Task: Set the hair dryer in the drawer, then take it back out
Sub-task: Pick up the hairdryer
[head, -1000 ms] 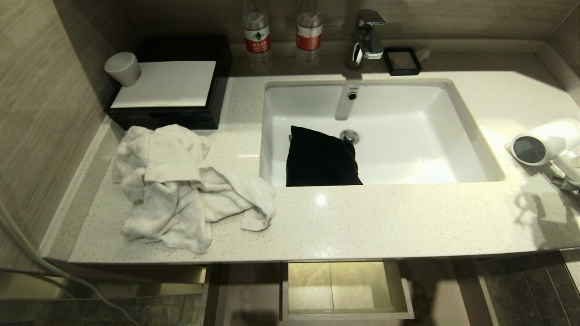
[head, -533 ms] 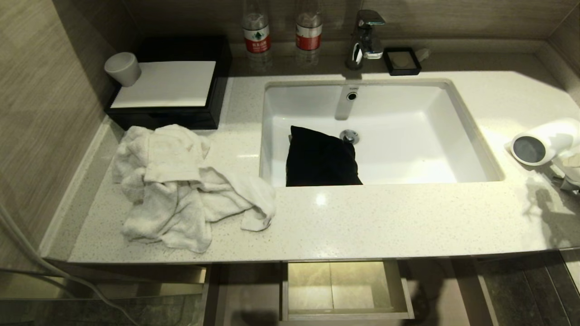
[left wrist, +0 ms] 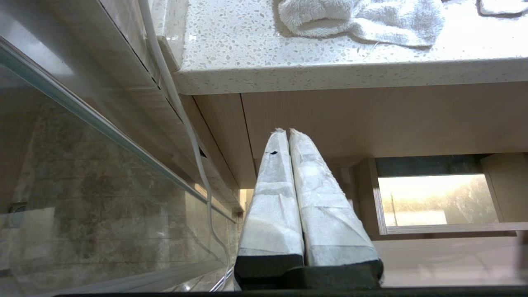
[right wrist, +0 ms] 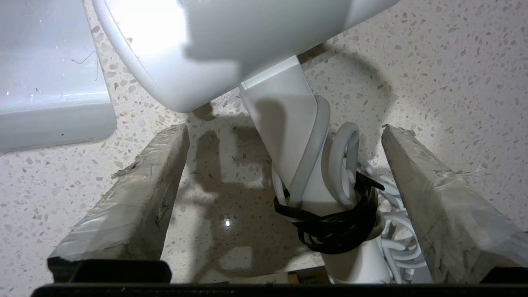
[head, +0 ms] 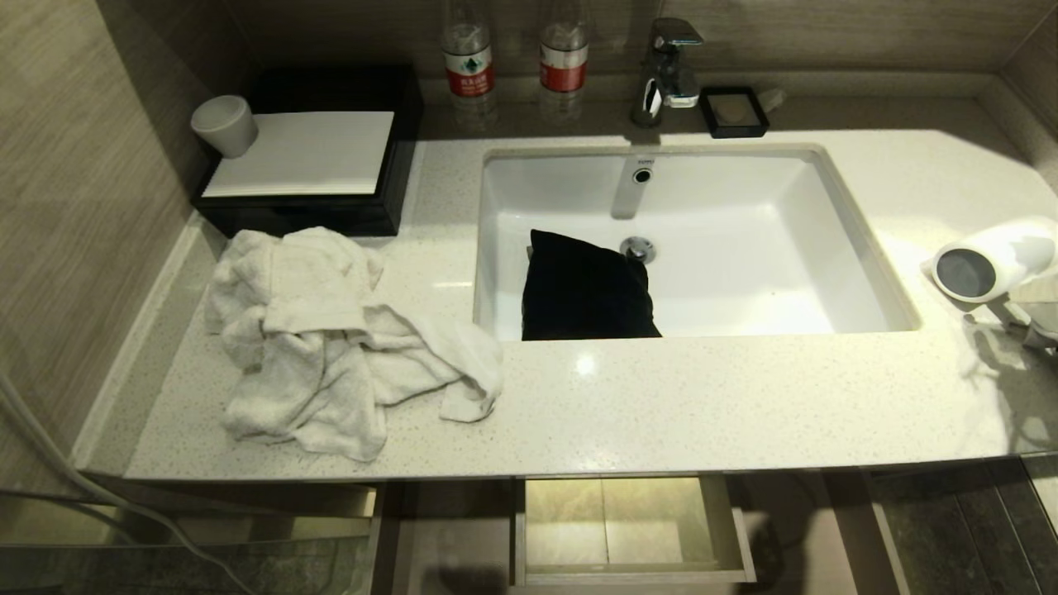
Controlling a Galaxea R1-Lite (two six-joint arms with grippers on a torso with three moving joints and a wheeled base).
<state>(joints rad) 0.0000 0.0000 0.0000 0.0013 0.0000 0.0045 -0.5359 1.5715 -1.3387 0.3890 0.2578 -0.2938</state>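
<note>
Right gripper (right wrist: 284, 132) fingers spread astride hair dryer (right wrist: 284, 136) handle on worktop (right wrist: 433, 62); lower squarely, close above the strapped cord. Left gripper (left wrist: 287, 132) fingers pressed together, parked

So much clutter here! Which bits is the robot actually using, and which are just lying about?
In use: hair dryer, open drawer, right hand open around the dryer's handle.

Lying about: towel, black pouch in the sink, two bottles, cup, black box.
</note>
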